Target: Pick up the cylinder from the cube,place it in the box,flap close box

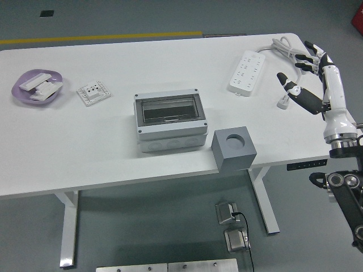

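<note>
No legible text or labels anywhere
</note>
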Available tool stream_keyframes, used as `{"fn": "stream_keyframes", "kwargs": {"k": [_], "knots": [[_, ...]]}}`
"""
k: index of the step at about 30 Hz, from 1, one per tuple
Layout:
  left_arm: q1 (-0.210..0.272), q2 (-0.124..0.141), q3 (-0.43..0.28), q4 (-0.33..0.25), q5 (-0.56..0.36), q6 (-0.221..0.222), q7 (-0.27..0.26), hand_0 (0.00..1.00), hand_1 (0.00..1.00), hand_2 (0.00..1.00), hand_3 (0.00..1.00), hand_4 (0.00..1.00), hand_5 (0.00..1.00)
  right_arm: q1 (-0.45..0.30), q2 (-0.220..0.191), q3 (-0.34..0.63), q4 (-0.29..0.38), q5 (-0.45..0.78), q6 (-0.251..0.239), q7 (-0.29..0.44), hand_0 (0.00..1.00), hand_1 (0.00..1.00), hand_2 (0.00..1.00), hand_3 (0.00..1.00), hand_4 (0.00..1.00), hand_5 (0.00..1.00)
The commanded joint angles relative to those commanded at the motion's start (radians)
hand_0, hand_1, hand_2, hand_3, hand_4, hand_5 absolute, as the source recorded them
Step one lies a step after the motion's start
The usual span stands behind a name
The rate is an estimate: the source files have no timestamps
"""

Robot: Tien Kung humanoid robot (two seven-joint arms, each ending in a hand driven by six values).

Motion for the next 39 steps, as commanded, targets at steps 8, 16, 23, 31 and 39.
{"fn": "stream_keyframes", "kwargs": {"k": [8, 16, 23, 31, 39], "knots": [[-0.013, 0.002, -0.018, 0.0, 0.012, -0.004, -0.018, 0.627, 0.569, 0.521, 0.607, 0.565, 0.157, -0.009, 0.007, 0.019, 0.011, 0.191, -0.003, 0.024, 0.692, 0.667, 0.73, 0.819, 0.892, 0.449], [-0.023, -0.016, -0.017, 0.0, 0.036, -0.016, -0.036, 0.627, 0.57, 0.522, 0.607, 0.565, 0.157, -0.011, -0.005, 0.043, 0.064, 0.198, -0.013, 0.014, 0.681, 0.656, 0.719, 0.756, 0.891, 0.461], [-0.022, -0.018, -0.006, 0.0, 0.043, -0.028, -0.061, 0.628, 0.57, 0.521, 0.608, 0.566, 0.16, -0.033, -0.011, 0.071, 0.097, 0.162, -0.011, -0.004, 0.676, 0.652, 0.713, 0.742, 0.891, 0.462], [-0.025, -0.029, 0.009, 0.0, 0.054, -0.023, -0.061, 0.628, 0.57, 0.522, 0.608, 0.568, 0.16, -0.041, -0.027, 0.107, 0.117, 0.15, -0.008, -0.014, 0.67, 0.648, 0.702, 0.734, 0.881, 0.483], [-0.031, -0.031, 0.056, 0.0, 0.052, -0.018, -0.059, 0.628, 0.572, 0.522, 0.609, 0.574, 0.164, -0.049, -0.038, 0.142, 0.125, 0.199, -0.011, 0.007, 0.675, 0.636, 0.682, 0.718, 0.87, 0.482]]}}
